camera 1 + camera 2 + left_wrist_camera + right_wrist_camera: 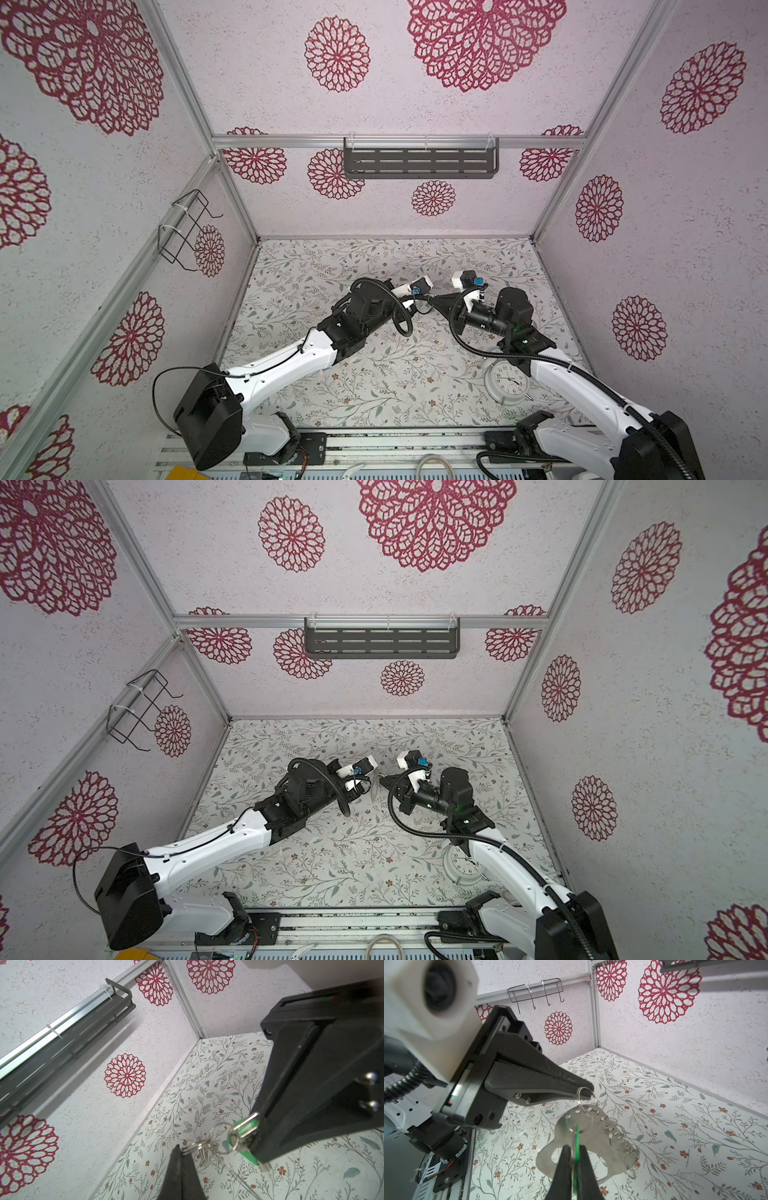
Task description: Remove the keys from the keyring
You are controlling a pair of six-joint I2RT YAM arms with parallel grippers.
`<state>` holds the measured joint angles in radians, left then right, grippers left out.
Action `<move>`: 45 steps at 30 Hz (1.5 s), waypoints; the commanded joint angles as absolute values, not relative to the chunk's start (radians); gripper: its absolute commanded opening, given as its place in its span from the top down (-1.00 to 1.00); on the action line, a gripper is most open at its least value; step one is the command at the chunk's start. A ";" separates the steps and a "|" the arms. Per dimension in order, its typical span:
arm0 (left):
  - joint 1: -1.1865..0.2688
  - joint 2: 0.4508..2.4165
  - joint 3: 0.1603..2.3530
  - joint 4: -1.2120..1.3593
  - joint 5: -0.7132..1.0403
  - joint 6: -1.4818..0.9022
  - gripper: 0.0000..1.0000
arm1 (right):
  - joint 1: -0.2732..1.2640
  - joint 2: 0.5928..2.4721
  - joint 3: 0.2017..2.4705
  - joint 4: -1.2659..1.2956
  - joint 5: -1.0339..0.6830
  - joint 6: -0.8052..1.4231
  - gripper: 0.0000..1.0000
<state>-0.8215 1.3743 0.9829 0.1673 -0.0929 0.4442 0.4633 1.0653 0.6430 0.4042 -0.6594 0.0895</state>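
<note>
Above the middle of the worktop (374,374), both arms meet and hold the bunch clear of the surface between them. The left jaws are pressed together on a small wire ring (584,1094) at the top edge of the keyring (604,1142), a flat metal plate with a large opening and a row of small holes, which hangs below that ring. The right jaws are pinching the green-tagged key (576,1136), seen edge-on in the right wrist view. This key hangs from a larger wire ring (583,1123) threaded through the plate. I cannot clearly make out the second key, the one with the pale tag. A white alarm clock (505,380) stands well apart, near the right arm's base.

The step in hand looks like freeing the green key, which is gripped but not yet off. The next move probably calls for the left side to hold steady while the right turns and feeds the key's eye along the ring's coil to its open end, rather than pulling straight.
</note>
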 commanded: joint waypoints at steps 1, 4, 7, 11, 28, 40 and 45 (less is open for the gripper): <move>-0.777 1.342 0.982 0.178 -0.243 0.443 1.00 | 0.459 1.015 0.645 0.349 -0.722 0.033 1.00; -0.776 1.329 0.967 0.193 -0.208 0.443 1.00 | 0.459 1.025 0.660 0.277 -0.681 -0.016 1.00; -0.775 1.317 0.956 0.205 -0.139 0.438 1.00 | 0.460 1.041 0.673 0.243 -0.657 -0.044 1.00; -0.770 1.317 0.959 0.207 -0.077 0.402 1.00 | 0.459 1.073 0.684 0.241 -0.646 -0.048 1.00; -0.729 1.370 1.017 0.179 -0.013 0.265 1.00 | 0.462 1.184 0.686 0.396 -0.619 0.080 1.00; -0.723 1.396 1.040 0.195 0.010 0.224 1.00 | 0.466 1.265 0.698 0.474 -0.617 0.140 1.00; -0.721 1.405 1.048 0.216 0.008 0.206 1.00 | 0.476 1.303 0.718 0.499 -0.642 0.166 1.00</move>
<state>-0.7368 1.4014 0.9985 0.1299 0.0223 0.2302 0.4694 1.2888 0.6968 0.4976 -0.6312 0.1333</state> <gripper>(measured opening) 0.038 0.069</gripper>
